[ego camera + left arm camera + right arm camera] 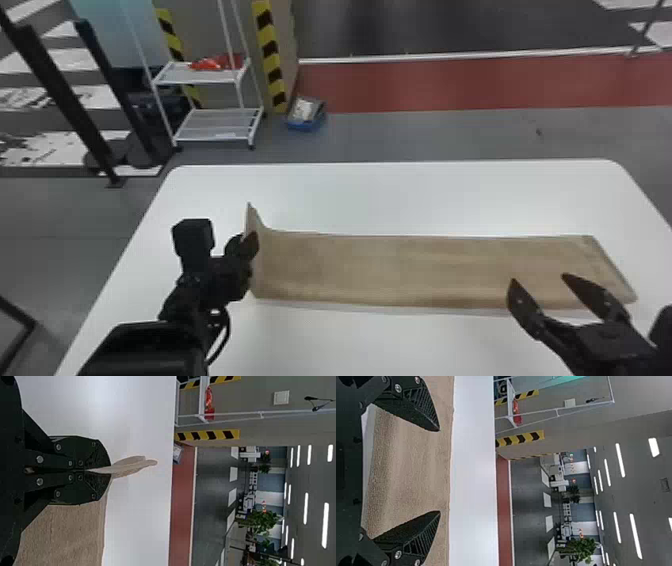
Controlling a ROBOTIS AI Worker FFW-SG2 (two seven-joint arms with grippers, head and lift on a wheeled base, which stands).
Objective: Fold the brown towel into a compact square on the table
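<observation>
The brown towel [400, 270] lies as a long flat strip across the table. Its left end is lifted upright, and my left gripper [252, 245] holds that end. In the left wrist view the left gripper [109, 471] is shut on the towel [67, 534], with a thin fold sticking out past the fingertips. My right gripper [540, 285] stands open near the strip's front edge toward its right end. In the right wrist view the right gripper [440, 471] has its fingers wide apart, with the towel [411, 467] behind the gap and nothing gripped.
The white table [425, 195] extends behind and in front of the towel. Beyond its far edge stand a white wire shelf [215, 125] and a blue bin [306, 115] on the floor. Dark posts rise at the far left.
</observation>
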